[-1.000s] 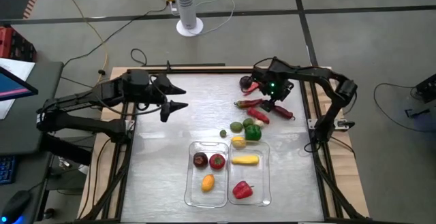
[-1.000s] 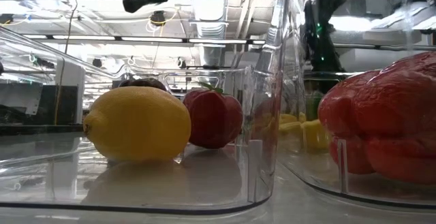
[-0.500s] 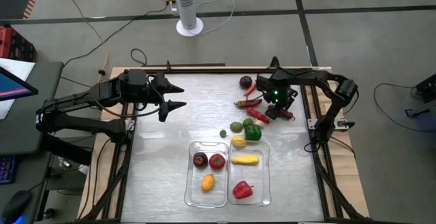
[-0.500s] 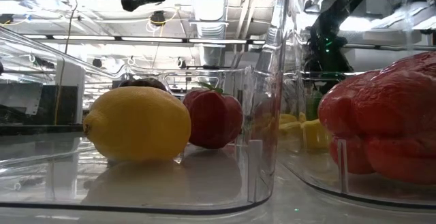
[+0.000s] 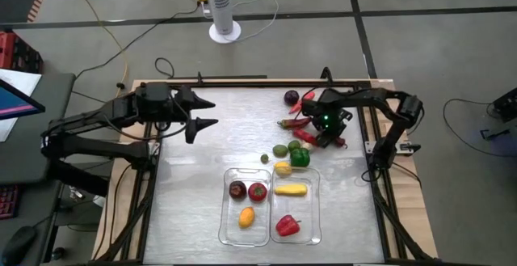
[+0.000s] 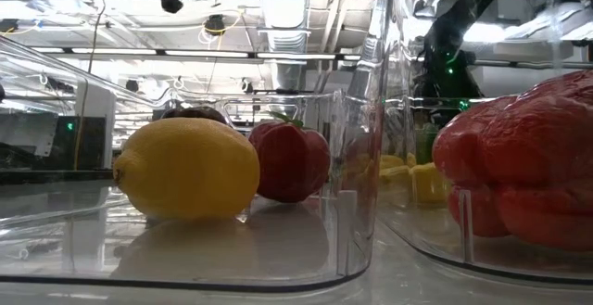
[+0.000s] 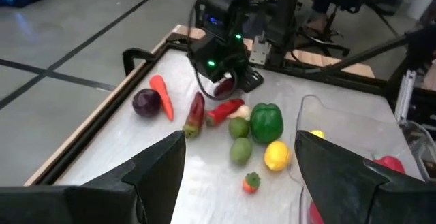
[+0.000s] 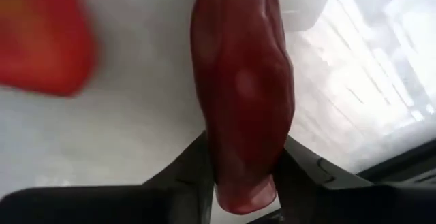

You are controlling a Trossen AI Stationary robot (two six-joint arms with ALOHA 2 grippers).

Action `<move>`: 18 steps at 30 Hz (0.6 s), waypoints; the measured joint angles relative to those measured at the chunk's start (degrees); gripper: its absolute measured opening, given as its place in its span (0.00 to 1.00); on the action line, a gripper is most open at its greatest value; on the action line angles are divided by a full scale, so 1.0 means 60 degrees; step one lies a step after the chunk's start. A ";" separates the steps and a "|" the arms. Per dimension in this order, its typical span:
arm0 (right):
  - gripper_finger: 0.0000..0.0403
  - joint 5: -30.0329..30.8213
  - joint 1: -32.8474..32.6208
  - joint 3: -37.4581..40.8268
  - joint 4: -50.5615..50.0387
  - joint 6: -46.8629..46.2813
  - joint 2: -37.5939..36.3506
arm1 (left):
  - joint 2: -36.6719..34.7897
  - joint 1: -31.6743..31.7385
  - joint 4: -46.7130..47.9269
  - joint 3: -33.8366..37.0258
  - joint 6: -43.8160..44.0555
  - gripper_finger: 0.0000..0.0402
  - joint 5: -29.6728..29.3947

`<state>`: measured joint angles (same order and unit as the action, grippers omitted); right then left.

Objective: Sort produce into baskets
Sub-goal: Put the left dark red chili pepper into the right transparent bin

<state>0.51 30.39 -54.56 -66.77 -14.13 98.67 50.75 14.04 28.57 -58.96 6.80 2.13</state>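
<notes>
Right gripper (image 5: 325,136) pinching a long dark red toy chilli (image 8: 242,88)
You see the chilli clamped between its fingers among loose produce, beyond the clear plastic tubs (image 5: 271,238); left gripper (image 5: 203,112) hangs spread apart

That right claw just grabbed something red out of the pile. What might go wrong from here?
The right claw is shut on a dark red, elongated toy chilli, pinching only its end, so it may swing or slip out when lifted. Other pieces crowd it: a red chilli-shaped piece and a green toy pepper lie close by and might get nudged. The two clear plastic tubs already hold produce, so a drop may bounce off.
</notes>
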 joint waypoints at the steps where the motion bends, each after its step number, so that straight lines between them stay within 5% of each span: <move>1: 0.35 -0.0168 -0.0104 -0.0087 -0.0021 -0.0085 0.0000 | -0.0049 0.0000 -0.0023 0.0000 0.0048 0.65 -0.0087; 10: 0.41 -0.1119 -0.2152 -0.1455 0.0032 -0.1870 -0.1908 | -0.0333 0.0000 -0.0413 0.0000 0.0769 0.65 -0.0681; 18: 0.41 -0.0482 -0.5083 -0.1484 0.3196 -0.4981 -0.4317 | 0.0268 0.0000 -0.1689 0.0000 0.2102 0.65 -0.1119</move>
<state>-2.38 -0.10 -63.46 -47.59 -44.02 72.77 52.35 14.04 18.43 -58.96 19.42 -4.58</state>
